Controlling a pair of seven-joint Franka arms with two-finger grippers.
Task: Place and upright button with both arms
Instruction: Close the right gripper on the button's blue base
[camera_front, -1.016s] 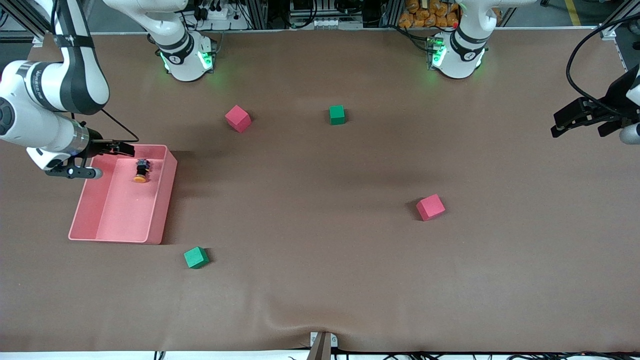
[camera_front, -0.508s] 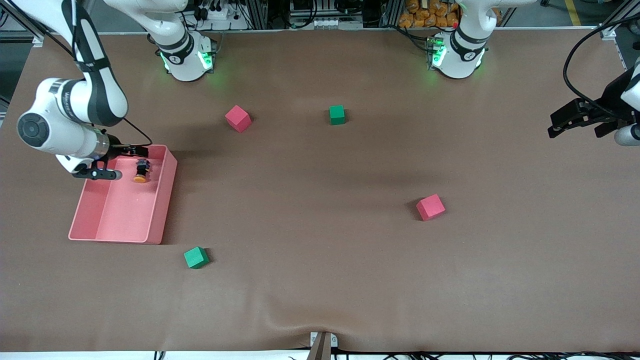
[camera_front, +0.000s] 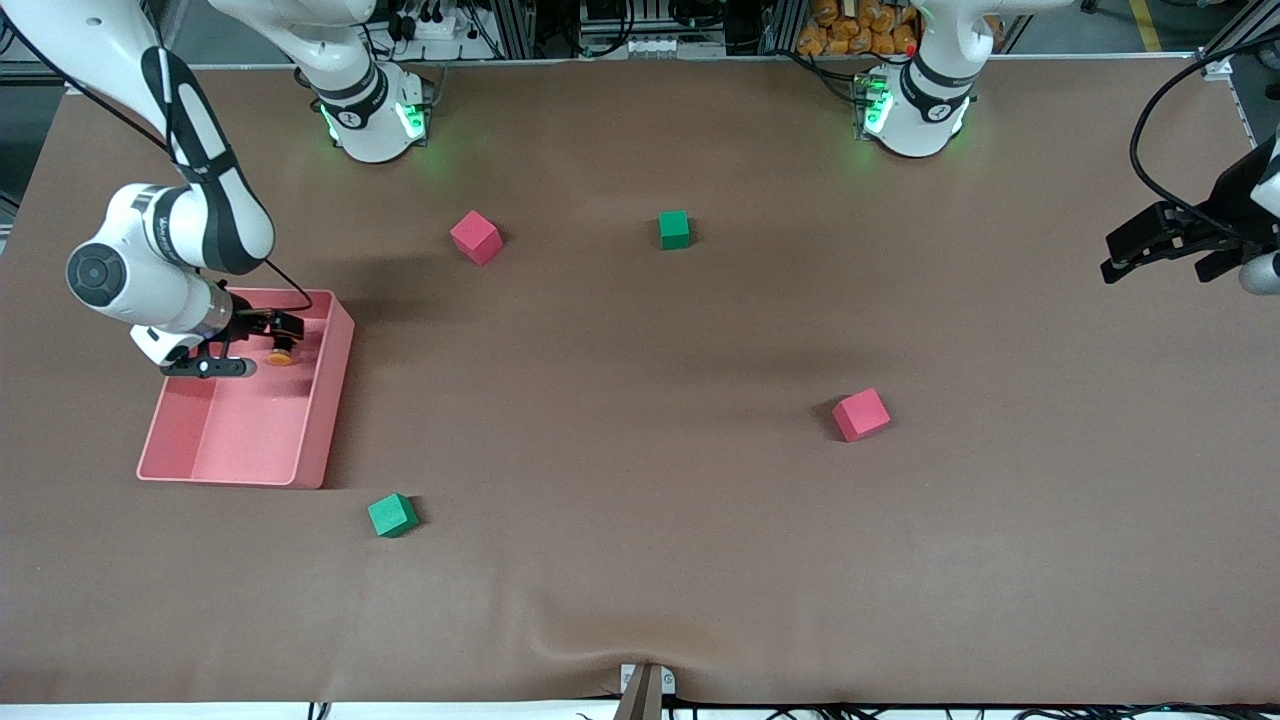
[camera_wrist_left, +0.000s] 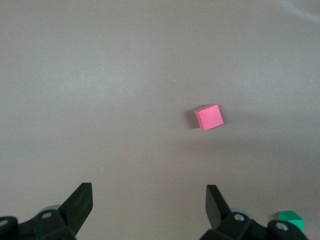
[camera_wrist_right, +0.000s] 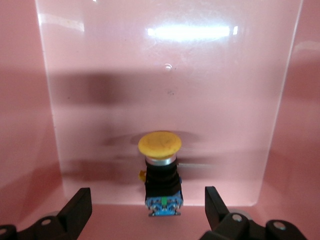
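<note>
The button (camera_front: 281, 354) lies on its side in the pink bin (camera_front: 322, 420), at the end of the bin nearest the robot bases. Its orange cap (camera_wrist_right: 159, 144) points toward the front camera, and its black body with a blue base (camera_wrist_right: 163, 204) faces my right gripper. My right gripper (camera_front: 284, 328) is open and low in the bin, just over the button's body. In the right wrist view the open right gripper (camera_wrist_right: 147, 206) has its fingertips either side of the blue base, not touching it. My left gripper (camera_front: 1152, 262) hangs open over the left arm's end of the table and holds nothing (camera_wrist_left: 149, 200).
Loose foam cubes lie on the brown table: a red cube (camera_front: 476, 237) and a green cube (camera_front: 674, 229) near the bases, another red cube (camera_front: 861, 414) mid-table, another green cube (camera_front: 392, 515) near the bin's front corner. The bin walls (camera_wrist_right: 25, 100) stand close around the button.
My right gripper has moved along the bin toward the button and now covers its black body. The left gripper shifted only slightly. The button has not moved.
</note>
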